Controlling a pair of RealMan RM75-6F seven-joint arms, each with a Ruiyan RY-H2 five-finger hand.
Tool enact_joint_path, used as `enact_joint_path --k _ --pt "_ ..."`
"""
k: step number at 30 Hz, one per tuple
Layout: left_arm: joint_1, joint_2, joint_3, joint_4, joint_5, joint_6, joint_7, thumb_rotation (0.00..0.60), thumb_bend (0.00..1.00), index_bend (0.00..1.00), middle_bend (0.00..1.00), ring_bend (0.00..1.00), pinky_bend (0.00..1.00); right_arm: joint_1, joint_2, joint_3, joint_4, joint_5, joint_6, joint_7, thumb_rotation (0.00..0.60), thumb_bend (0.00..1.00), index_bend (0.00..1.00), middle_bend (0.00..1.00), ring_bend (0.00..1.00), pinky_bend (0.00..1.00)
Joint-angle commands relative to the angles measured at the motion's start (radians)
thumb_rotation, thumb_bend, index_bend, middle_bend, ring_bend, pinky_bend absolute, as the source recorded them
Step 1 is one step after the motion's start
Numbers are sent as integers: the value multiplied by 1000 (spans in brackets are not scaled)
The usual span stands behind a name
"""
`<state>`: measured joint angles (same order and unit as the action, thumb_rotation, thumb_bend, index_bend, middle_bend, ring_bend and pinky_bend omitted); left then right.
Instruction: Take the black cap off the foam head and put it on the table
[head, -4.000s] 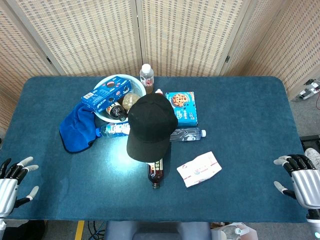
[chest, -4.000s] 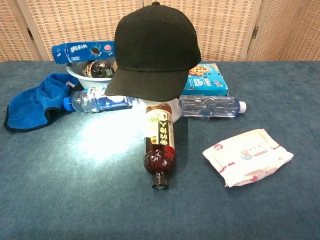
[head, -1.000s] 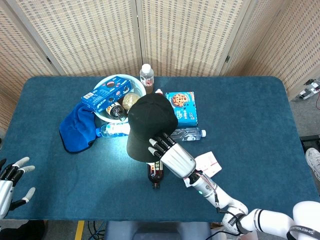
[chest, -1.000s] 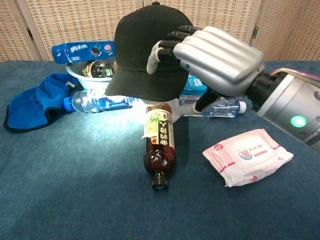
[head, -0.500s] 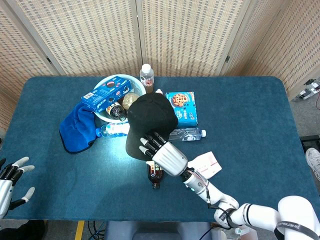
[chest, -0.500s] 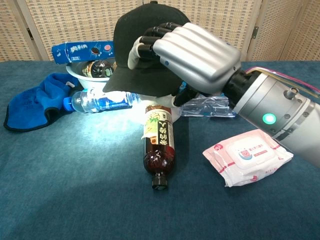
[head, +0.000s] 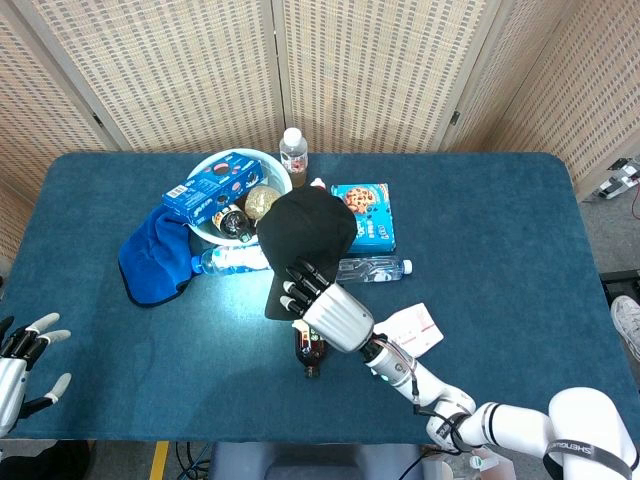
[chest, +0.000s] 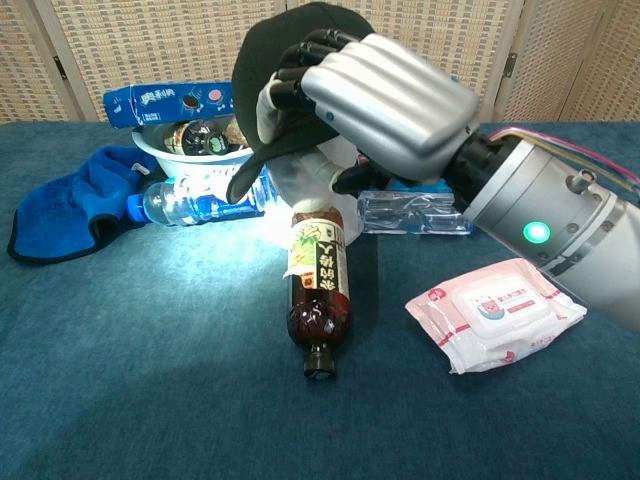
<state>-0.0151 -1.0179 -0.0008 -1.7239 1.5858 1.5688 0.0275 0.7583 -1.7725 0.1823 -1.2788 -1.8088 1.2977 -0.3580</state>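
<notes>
Black cap (chest: 275, 60) sits mid-table, tipped up off the white foam head (chest: 305, 185), brim lifted so the foam shows underneath in the chest view.

Going left to right: the left hand (head: 22, 362) hangs at the near-left corner of the table (head: 500, 230), fingers spread, holding nothing, well apart from everything. Next is a crumpled blue cloth (head: 155, 255), and beside it a white bowl (chest: 170, 158) stuffed with a blue snack box (head: 212, 187), a dark bottle and a round brownish thing I can't identify. A clear water bottle with a blue label (chest: 185, 203) lies just in front of the bowl.

Then the cap itself, with the right hand (chest: 375, 95) wrapped over its front, fingers curled onto the crown and gripping it. A brown tea bottle (chest: 318, 290) lies flat on the table right in front of the foam head, cap end toward the robot.

Behind the cap, a small upright bottle (head: 292, 152). Right of it, a blue cookie box (head: 366, 213), an empty-looking clear bottle (head: 375, 268) on its side, and near the front a white wipes pack (chest: 495, 312).
</notes>
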Motion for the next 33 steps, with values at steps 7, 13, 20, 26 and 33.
enact_joint_path --k 7,13,20,26,33 --pt "0 1 -1 0 1 1 -1 600 243 312 164 170 0 29 -15 59 6 31 33 -14 600 645 588 374 188 141" --pt "1 2 0 -2 -3 -1 0 600 243 312 164 170 0 60 -28 124 2 77 38 -35 600 629 603 378 190 141" --pt "4 5 1 -1 -5 2 -3 600 243 312 164 170 0 101 -37 177 5 119 37 -47 600 627 618 387 195 141" --pt "2 3 0 3 -6 -1 -6 600 243 312 164 170 0 149 -44 235 41 161 29 -68 600 625 624 387 195 141" --pt "0 0 0 6 -10 -8 -5 600 243 312 164 169 0 225 -61 304 118 207 29 -80 600 619 627 389 195 106"
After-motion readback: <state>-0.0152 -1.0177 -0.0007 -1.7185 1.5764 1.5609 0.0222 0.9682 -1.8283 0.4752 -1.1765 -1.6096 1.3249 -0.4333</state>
